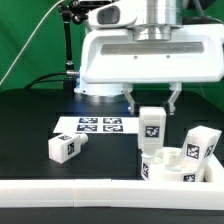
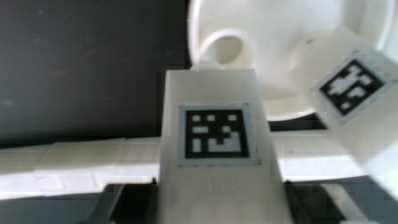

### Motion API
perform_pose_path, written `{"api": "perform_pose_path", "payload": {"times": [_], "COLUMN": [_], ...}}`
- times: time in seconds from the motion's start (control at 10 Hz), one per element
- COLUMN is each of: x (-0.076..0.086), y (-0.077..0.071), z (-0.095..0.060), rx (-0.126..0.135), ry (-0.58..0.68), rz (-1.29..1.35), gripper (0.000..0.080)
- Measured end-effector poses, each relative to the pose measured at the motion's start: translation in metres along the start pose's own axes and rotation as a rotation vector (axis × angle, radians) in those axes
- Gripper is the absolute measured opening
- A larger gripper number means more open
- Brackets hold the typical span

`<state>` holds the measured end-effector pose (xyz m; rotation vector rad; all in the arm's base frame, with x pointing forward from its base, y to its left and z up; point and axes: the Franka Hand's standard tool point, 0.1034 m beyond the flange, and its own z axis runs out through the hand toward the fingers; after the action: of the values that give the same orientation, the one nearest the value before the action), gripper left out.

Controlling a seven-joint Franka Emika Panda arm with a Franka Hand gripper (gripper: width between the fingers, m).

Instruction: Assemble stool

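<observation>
The fingers clasp the top of an upright leg held just above the round seat. A second leg stands at the seat's edge on the exterior view's right. A third leg lies alone on the black tabletop, near the marker board. A white rail runs along the front.

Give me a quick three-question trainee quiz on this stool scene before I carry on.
1. True or false: the pincer is empty.
2. Count: how many legs show in the exterior view?
3. Where is the far-left leg? A) on the table, apart from the seat; B) inside the ring; C) in the pincer.
Key: 1 false, it grips the upright leg; 2 three; 3 A.
</observation>
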<state>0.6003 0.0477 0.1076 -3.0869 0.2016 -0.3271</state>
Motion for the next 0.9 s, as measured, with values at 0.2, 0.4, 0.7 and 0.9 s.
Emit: {"api": "perform_pose_path", "payload": {"times": [0.2, 0.4, 0.7, 0.9], "x": [-0.0011, -0.0019, -0.0093, -0.0104], "y": [-0.0004, -0.0003, 0.0009, 0.0022], "z": [0.001, 0.0016, 0.006, 0.0101], "rx": [-0.001, -0.001, -0.005, -0.009], "ry": [0.0, 0.0, -0.004, -0.002], "rz": [-0.003, -0.003, -0.005, -0.006], "gripper": [0.0337, 0.0337, 0.0337, 0.0337]}}
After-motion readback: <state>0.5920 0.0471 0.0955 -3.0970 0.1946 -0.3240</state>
